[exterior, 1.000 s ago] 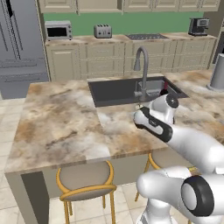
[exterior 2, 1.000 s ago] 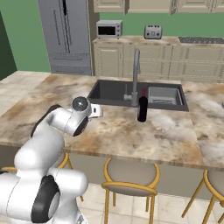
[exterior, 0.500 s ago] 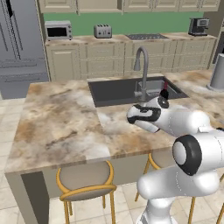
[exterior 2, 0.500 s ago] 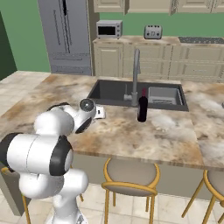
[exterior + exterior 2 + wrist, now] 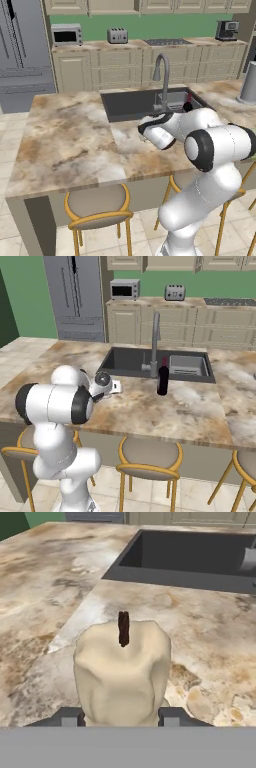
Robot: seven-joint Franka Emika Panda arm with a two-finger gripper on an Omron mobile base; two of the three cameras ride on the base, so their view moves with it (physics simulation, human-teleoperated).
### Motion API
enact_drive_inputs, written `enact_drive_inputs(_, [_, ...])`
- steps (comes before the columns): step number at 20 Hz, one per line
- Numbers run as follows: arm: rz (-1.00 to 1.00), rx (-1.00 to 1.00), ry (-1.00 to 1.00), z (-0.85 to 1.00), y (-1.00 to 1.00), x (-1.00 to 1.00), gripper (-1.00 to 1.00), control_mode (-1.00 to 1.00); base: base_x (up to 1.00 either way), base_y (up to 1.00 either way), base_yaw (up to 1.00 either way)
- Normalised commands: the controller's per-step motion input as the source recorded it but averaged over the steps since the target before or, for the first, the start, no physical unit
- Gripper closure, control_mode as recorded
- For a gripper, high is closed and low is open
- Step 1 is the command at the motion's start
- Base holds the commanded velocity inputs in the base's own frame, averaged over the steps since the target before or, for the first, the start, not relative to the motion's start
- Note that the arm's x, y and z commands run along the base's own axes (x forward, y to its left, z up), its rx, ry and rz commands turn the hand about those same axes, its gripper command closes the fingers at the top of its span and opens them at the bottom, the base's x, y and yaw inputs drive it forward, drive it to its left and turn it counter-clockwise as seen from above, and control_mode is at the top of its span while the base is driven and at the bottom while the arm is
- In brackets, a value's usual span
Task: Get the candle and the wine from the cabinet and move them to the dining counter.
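A cream candle point(image 5: 122, 672) with a dark wick fills the lower middle of the hand view, and my gripper point(image 5: 121, 717) is shut on it, one dark fingertip on each side. The candle hangs low over the dining counter point(image 5: 215, 637), in front of the dark sink point(image 5: 190, 552). Whether its base touches the marbled top I cannot tell. In the right base view the gripper point(image 5: 113, 387) carries the pale candle point(image 5: 116, 387) left of the wine point(image 5: 163, 377), which stands upright by the tap. In the left base view the wine's red neck point(image 5: 187, 106) peeks from behind my arm.
The curved steel tap point(image 5: 161, 75) rises at the sink's near edge. Gold-framed stools point(image 5: 97, 210) stand under the counter's near edge. A microwave point(image 5: 66, 35) and toaster point(image 5: 117, 35) sit on the far worktop, a grey fridge point(image 5: 75, 296) to its left, and beige wall cupboards point(image 5: 115, 5) above.
My hand with the candle has shifted slightly left along the counter's front part, and the arm's elbow has swung round. The wine has stayed put.
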Motion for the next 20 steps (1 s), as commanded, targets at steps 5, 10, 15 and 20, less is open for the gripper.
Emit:
enact_drive_inputs(5, [0.0,0.0,0.0,-0.22,0.0,0.3,1.0,-1.0,0.0,0.0,0.0])
enact_drive_inputs(10, [0.0,0.0,0.0,-0.2,0.0,0.11,1.0,-1.0,0.0,0.0,0.0])
enact_drive_inputs(15, [0.0,0.0,0.0,-0.17,0.0,0.0,1.0,-1.0,0.0,0.0,0.0])
enact_drive_inputs(20, [0.0,0.0,0.0,-0.12,0.0,0.0,1.0,-1.0,0.0,0.0,0.0])
